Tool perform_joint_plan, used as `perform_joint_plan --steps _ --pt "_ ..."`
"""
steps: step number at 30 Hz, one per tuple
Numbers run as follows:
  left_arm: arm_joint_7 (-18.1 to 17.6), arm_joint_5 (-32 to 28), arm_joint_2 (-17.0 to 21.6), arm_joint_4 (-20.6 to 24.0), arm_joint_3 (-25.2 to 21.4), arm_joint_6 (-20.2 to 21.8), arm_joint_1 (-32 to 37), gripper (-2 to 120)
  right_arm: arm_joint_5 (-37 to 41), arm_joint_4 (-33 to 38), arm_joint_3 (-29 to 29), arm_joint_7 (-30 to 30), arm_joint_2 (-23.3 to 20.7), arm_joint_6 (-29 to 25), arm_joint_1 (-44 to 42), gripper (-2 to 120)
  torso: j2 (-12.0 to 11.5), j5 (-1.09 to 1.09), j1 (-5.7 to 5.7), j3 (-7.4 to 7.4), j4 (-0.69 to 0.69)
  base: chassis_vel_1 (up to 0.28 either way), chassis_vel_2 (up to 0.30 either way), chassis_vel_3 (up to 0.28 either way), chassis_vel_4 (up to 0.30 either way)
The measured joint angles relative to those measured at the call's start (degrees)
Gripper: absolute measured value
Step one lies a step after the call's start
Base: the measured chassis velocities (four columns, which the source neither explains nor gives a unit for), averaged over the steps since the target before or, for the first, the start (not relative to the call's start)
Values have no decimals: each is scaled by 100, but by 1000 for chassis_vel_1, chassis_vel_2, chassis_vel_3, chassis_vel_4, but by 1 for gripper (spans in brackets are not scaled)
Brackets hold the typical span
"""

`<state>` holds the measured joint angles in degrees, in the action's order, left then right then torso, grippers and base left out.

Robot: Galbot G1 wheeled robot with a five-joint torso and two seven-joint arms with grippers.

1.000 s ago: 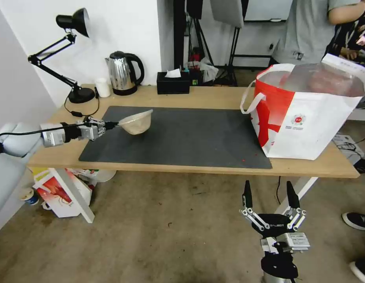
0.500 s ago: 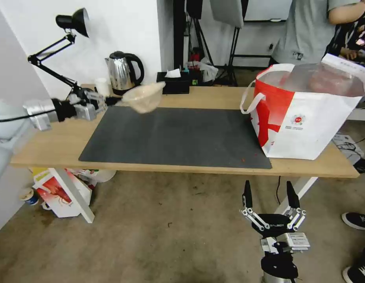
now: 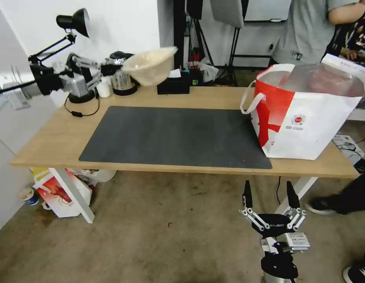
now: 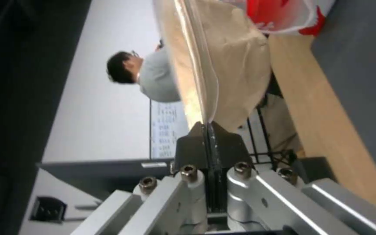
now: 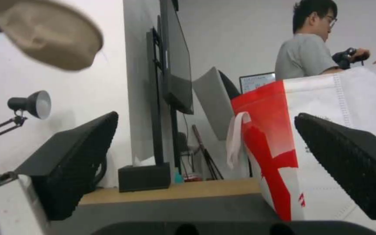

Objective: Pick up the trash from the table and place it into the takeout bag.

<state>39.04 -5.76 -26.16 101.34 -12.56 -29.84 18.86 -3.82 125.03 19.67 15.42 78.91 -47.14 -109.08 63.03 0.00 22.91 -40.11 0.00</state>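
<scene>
The left gripper [image 3: 107, 70] pinches the rim of the shallow beige bowl [image 3: 149, 67], now raised higher over the table's [image 3: 206, 97] far left, the takeout bag [image 3: 308, 114] standing right, while the right gripper [image 3: 270, 195] hangs open below.

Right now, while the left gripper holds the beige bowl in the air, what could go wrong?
1. The left gripper pinches only the thin rim of the beige bowl; it might slip or tear loose.
2. The bowl hangs beside the kettle and the lamp; a swing could knock them.
3. The takeout bag stands far across the table; a long carry.
</scene>
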Motion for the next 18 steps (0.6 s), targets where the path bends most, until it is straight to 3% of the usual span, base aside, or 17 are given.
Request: perform_joint_plan --steps 3,6,10,13,18 --pt "-32 -39 -35 -119 566 -8 -656 0 0 0 1 0 -1 0 0 100 0 0 0 0 0 0 0 0 0" --pt "-38 -133 -343 -473 1719 -17 -1954 0 0 0 1 0 0 0 0 100 0 0 1 0 0 0 0 0 0" --pt "-43 -142 -630 -666 2192 -18 -2478 0 0 0 0 0 0 0 0 100 0 3 1 0 0 0 0 0 0" --pt "-44 -121 -1072 -875 2658 -16 -2951 0 0 0 1 0 -1 0 0 100 -1 1 2 -1 -2 0 0 0 0" --pt "-44 -95 -1421 -1094 2987 -7 -3301 0 0 0 1 0 0 0 0 100 -1 1 1 0 1 0 0 0 0"
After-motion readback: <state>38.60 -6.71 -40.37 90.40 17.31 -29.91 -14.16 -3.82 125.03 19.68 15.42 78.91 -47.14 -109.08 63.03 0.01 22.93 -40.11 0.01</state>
